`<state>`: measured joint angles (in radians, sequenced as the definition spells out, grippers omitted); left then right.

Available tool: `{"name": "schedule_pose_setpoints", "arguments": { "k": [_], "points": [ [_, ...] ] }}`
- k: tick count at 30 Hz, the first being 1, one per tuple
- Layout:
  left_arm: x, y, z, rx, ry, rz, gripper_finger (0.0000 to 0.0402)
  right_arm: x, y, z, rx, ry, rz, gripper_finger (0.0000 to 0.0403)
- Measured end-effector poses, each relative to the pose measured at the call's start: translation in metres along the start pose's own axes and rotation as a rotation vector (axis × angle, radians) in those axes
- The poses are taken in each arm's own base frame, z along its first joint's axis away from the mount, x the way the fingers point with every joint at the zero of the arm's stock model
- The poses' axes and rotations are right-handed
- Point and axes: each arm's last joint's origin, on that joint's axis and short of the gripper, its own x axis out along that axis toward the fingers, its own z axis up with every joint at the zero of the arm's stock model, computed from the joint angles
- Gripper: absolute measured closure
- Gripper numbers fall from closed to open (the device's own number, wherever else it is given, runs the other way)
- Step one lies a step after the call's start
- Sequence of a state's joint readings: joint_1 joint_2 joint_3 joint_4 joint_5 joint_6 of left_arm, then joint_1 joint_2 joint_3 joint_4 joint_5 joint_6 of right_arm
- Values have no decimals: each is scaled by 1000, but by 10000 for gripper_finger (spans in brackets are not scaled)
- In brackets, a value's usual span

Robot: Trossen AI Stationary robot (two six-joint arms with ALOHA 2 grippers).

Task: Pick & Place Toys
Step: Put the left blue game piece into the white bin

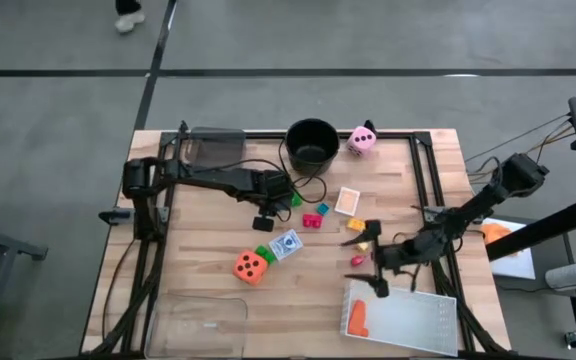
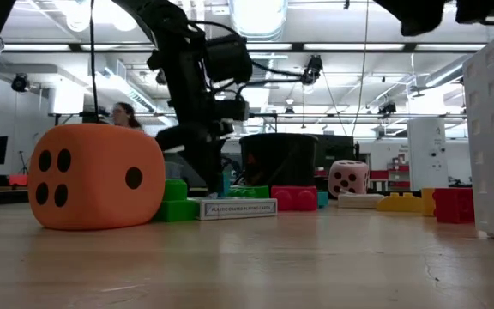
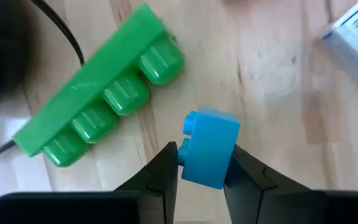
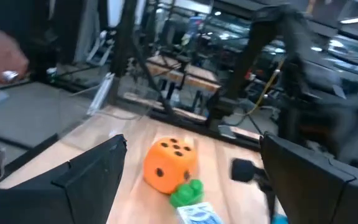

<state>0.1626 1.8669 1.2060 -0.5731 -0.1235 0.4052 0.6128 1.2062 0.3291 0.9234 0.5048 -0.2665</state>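
My left gripper is shut on a small blue brick near the table's middle, left of the black bucket's front. A long green brick lies flat on the wood beside it. My right gripper stands open and level over the right half of the table, above a red brick and a yellow brick. It faces the orange die, a green brick and a card. A pink die sits by the bucket. My left gripper pinches the blue brick by two opposite sides between its two fingers, which come steeply from above. The brick's studs point sideways. Whether its underside is clear of the wood I cannot tell.
A white tray at the near right holds an orange brick. Clear trays stand at the near left and far left. A pink-red brick, another card and an orange brick lie mid-table.
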Motion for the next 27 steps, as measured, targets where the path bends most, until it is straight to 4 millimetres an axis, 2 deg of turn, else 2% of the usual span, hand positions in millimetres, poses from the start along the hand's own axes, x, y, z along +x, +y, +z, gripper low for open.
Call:
{"name": "schedule_pose_setpoints", "arguments": {
  "k": [8, 13, 20, 23, 27],
  "points": [
    [-38, -13, 19, 19, -176, 41, 305, -29, -18, 3, 31, -71, -39, 41],
    [-72, -39, 46, 83, -384, 57, 305, -41, -25, 5, 35, -102, -56, 41],
    [-111, -87, 88, 200, -664, -12, 305, -47, -29, 4, 46, -112, -66, 41],
    [-119, -103, 100, 238, -780, -66, 305, -48, -30, 3, 46, -104, -85, 41],
    [-125, -112, 113, 253, -944, -129, 305, -48, -31, 3, 39, -99, -116, 41]
  ]
}}
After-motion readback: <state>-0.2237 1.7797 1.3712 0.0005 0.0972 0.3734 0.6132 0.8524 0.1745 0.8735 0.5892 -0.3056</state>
